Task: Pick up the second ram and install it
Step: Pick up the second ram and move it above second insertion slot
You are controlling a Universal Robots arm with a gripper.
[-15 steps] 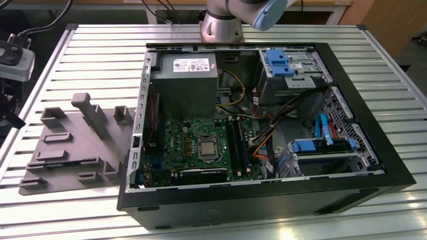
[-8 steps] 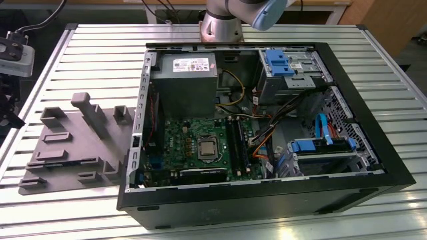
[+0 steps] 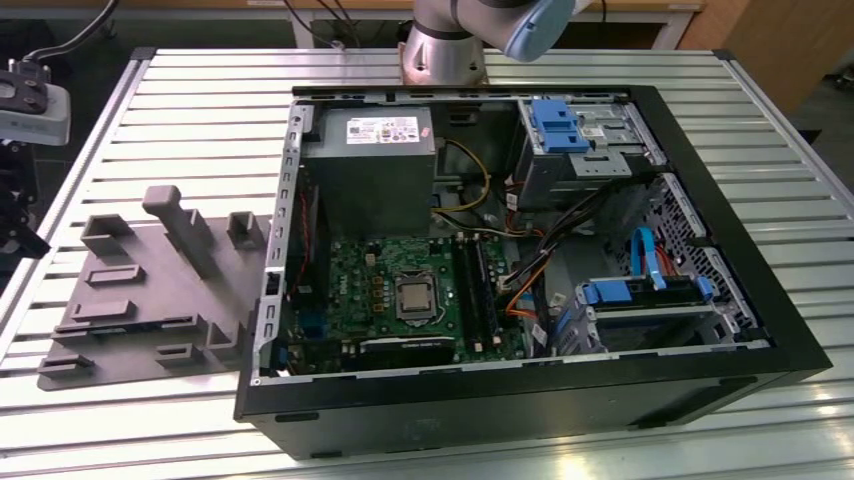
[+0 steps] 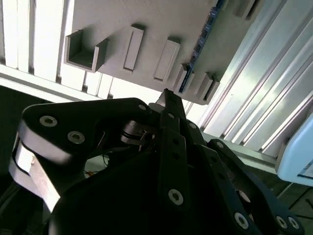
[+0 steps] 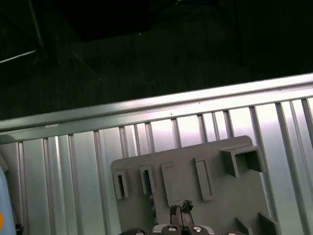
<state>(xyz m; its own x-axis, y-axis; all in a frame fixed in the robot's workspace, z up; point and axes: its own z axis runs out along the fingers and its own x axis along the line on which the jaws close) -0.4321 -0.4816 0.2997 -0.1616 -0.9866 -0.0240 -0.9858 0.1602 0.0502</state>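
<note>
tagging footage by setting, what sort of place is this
Probably a robotics lab bench: an open computer case on a slatted metal table, a grey fixture tray beside it, a robot arm behind.

Broad table top of ribbed silver metal slats (image 3: 174, 110), streaked with bright white reflections in the second wrist view. Beyond its edge, dark grey floor (image 5: 146, 63). At the exterior view's upper right, light brown wooden panel (image 3: 781, 45).
</note>
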